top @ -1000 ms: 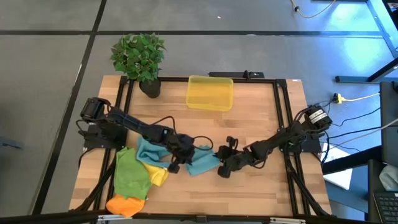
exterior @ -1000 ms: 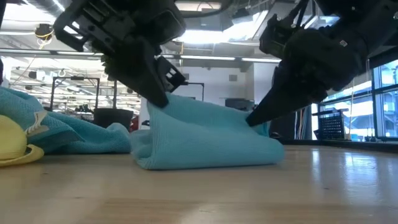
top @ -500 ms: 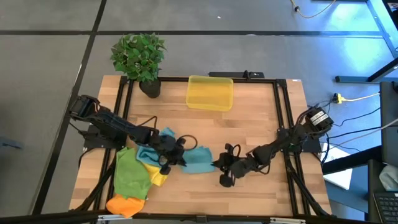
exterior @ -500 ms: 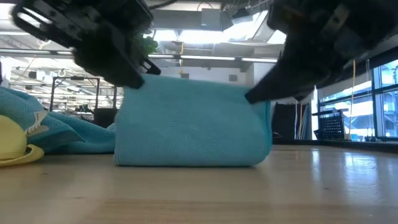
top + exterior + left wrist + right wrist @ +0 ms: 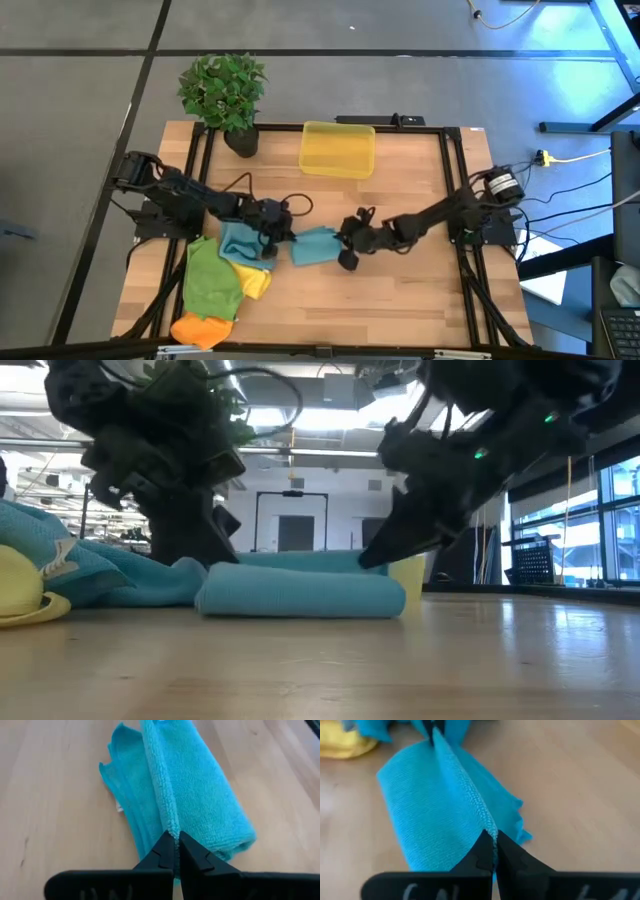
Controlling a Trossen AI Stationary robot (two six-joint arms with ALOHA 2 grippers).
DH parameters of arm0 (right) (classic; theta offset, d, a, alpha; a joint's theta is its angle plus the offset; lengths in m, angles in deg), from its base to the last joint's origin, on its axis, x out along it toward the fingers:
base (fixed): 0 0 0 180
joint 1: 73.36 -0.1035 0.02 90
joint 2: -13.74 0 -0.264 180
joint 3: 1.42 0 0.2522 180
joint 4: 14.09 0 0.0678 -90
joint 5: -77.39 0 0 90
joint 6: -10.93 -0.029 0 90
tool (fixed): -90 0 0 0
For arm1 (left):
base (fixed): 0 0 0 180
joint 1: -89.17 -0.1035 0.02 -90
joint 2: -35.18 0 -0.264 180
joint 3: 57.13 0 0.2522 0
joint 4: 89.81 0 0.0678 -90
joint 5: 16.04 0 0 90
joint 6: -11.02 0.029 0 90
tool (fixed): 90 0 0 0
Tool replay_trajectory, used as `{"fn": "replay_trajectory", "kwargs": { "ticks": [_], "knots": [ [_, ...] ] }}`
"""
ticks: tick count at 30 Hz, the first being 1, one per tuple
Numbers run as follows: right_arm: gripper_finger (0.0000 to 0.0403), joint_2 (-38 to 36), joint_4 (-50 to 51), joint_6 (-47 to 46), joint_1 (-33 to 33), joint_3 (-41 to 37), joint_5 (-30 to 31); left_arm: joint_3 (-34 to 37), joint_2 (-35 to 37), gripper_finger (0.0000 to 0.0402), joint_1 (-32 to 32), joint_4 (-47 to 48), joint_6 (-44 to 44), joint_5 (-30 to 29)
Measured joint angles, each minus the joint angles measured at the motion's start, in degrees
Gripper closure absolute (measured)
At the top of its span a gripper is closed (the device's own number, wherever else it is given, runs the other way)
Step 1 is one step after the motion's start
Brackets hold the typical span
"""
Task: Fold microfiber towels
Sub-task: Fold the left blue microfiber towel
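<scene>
A teal-blue microfiber towel point(image 5: 312, 246) lies folded in a low bundle on the table's middle, also seen in the low view point(image 5: 300, 592). My left gripper point(image 5: 283, 237) is shut on its left end and my right gripper point(image 5: 343, 245) is shut on its right end. A raised ridge of cloth runs between them point(image 5: 160, 775). More towels lie heaped at the near left: teal point(image 5: 240, 243), green point(image 5: 212, 280), yellow point(image 5: 256, 284) and orange point(image 5: 200, 328). My left gripper pinches the ridge edge of the teal towel at its left end point(image 5: 172, 822) between its two fingertips, slanting down from the table's left. The towel's body rests on the table; the ridge rises toward the fingers. My right gripper pinches the same ridge edge at the towel's right end point(image 5: 487, 827) between its fingertips, slanting down from the table's right. The edge runs straight across to the other gripper, and the cloth below it lies on the table.
A translucent yellow bin point(image 5: 338, 149) stands at the far middle of the table, a potted plant point(image 5: 223, 95) at the far left corner. Bare wood lies near and to the right of the folded towel.
Both grippers first drew the towel's held edge up and toward the near edge, so the cloth stood tall. They then carried it toward the far edge and down. The towel has folded over on itself and lies low on the table.
</scene>
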Motion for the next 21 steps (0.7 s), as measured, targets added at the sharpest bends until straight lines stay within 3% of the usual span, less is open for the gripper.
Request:
{"fn": "replay_trajectory", "kwargs": {
  "ticks": [8, 15, 21],
  "knots": [
    [0.04, 3.99, -4.91, 1.37, 4.02, -0.55, -4.01, 1.49, -0.02, 0.0401, -1.73, 0.14, -1.07, 0.03],
    [0.0347, 5.33, -5.36, 0.25, 4.32, -0.77, -3.4, 0.57, -0.13, 0.0371, -1.58, 1.38, -4.19, -3.11],
    [0.0332, 5.19, -5.39, 0.42, 4.32, -0.77, -3.4, -1.46, -0.13, 0.0349, -0.94, 1.37, -2.57, -4.2]
  ]
}}
